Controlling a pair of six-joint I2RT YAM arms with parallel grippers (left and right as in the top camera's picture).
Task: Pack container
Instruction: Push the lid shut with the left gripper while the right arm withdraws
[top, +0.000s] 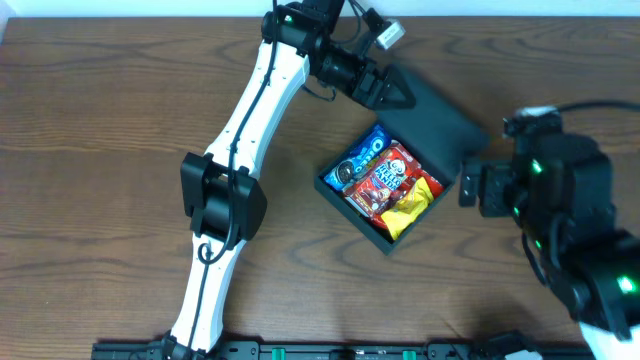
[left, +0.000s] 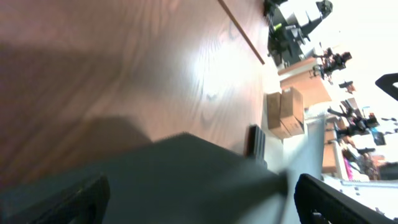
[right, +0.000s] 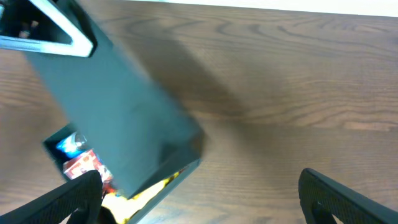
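The container (top: 330, 186) is a dark box, open at mid-table. It holds a blue cookie packet (top: 362, 159), a red packet (top: 388, 177) and a yellow packet (top: 410, 212). Its hinged lid (top: 435, 125) stands raised at the far right side. My left gripper (top: 388, 90) is open at the lid's far corner, and the dark lid surface (left: 186, 168) fills the space between its fingers (left: 202, 202). My right gripper (top: 468, 188) is open and empty just right of the box. In the right wrist view the tilted lid (right: 118, 106) hangs over the packets (right: 84, 167), above the left finger.
Dark wood table (top: 100, 120) all around the box. My left arm (top: 240, 130) crosses the table from the front edge to the far side. Office furniture and cardboard boxes (left: 285, 112) show beyond the table's edge.
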